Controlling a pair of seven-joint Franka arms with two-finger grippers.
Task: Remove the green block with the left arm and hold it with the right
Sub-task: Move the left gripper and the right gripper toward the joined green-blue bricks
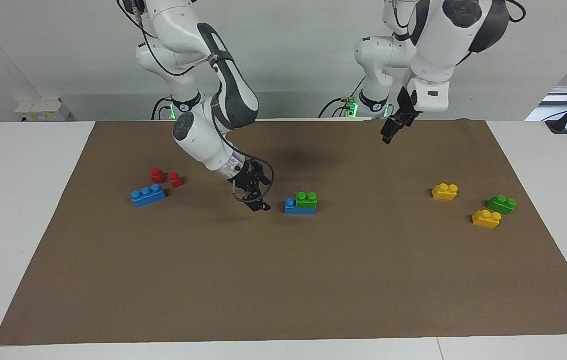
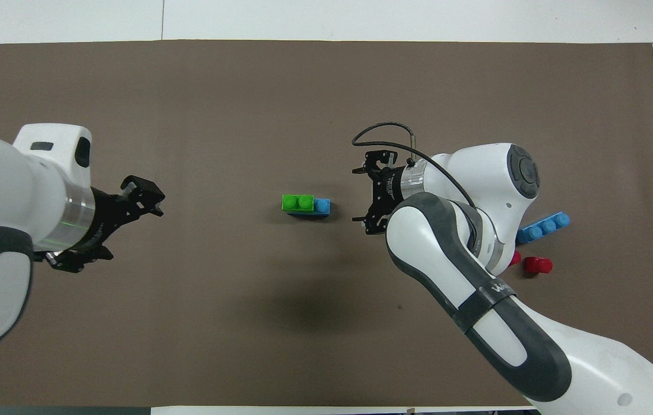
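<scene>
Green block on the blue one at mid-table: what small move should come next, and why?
Probably the right pincer should slide in to grip the blue block under the green block. It hangs open beside that stack, touching nothing, while the left pincer is moving, raised near the robots.

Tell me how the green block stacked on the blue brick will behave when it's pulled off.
The green block looks like rigid plastic, probably light. Seated on the blue brick, it would likely drag that along unless held. Flat sides suggest no rolling.
</scene>
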